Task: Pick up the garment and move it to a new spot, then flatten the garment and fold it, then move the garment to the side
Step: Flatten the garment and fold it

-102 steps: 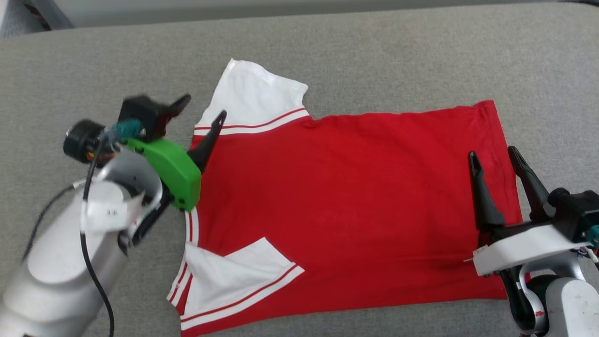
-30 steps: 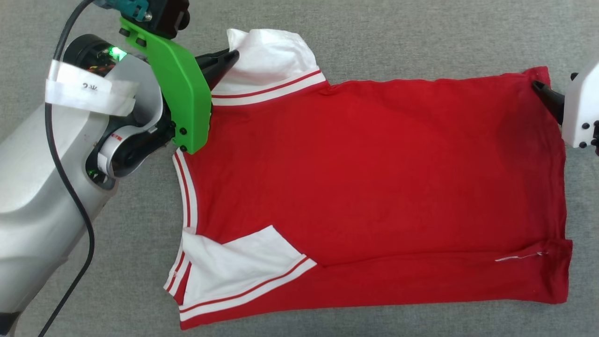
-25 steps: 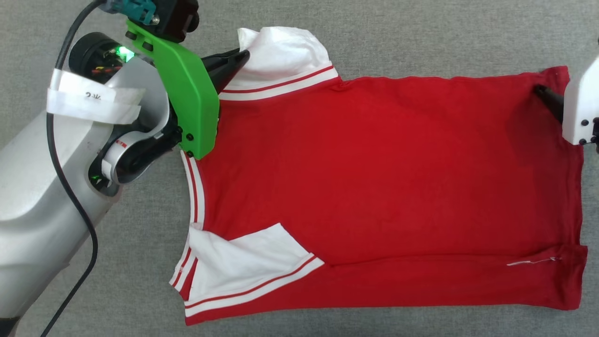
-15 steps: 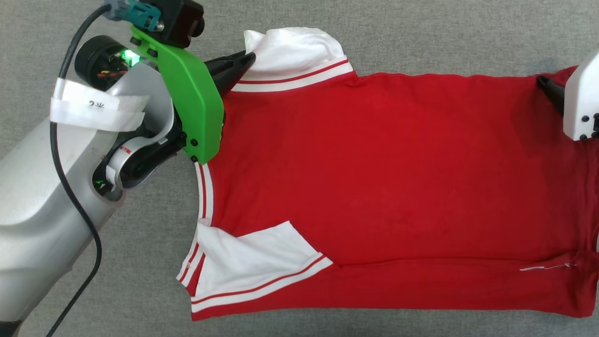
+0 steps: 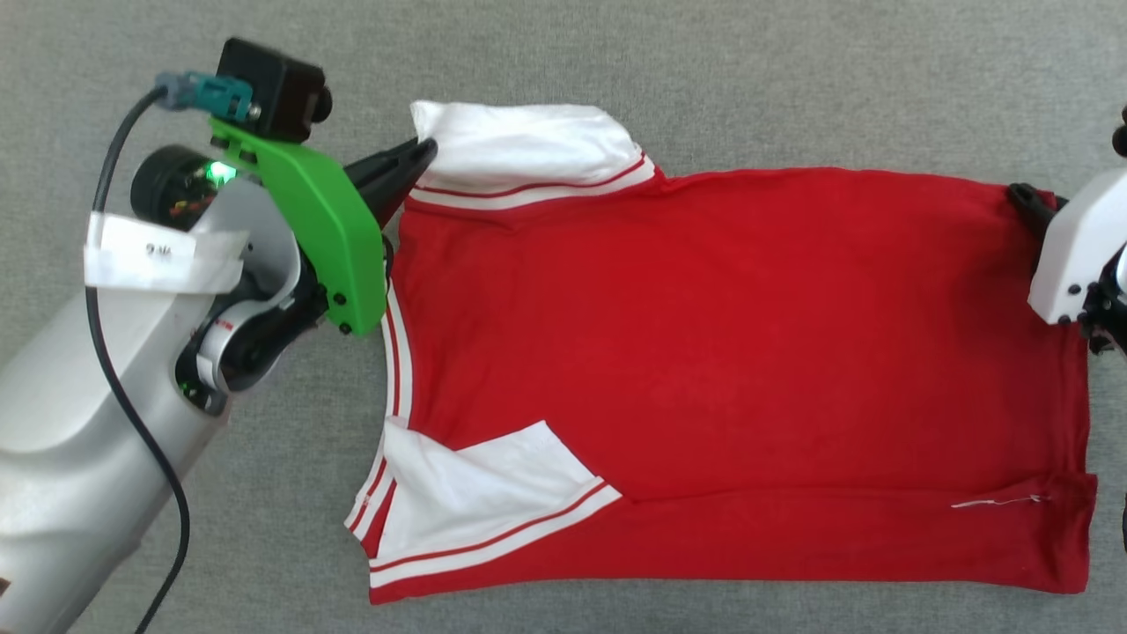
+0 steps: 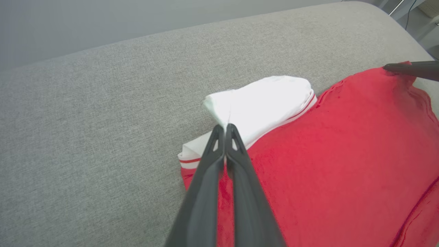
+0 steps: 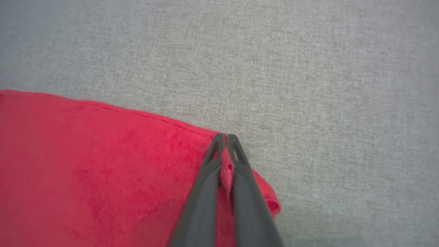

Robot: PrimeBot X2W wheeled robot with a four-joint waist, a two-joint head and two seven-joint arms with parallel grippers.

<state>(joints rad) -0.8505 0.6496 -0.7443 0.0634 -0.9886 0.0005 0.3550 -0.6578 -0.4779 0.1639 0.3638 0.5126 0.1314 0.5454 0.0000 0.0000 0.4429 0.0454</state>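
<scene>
Now shirt (image 5: 722,352) lies spread on grey cushion (image 5: 704,70), plain red side up. At shirt's collar end, left gripper (image 5: 427,148) clamps white sleeve (image 5: 519,145) tip. At shirt's opposite end, right gripper (image 5: 1020,192) pinches red hem corner (image 7: 240,178), cloth bunched between fingers. Second sleeve folded onto shirt body.

grey woven padded surface (image 5: 704,70), uniform weave, no seams or marks visible. left wrist view: its far edge (image 6: 85,120) rounds off against a plain pale grey wall (image 6: 103,20). top-right corner there: light floor patch (image 6: 416,25), details too small to tell.
</scene>
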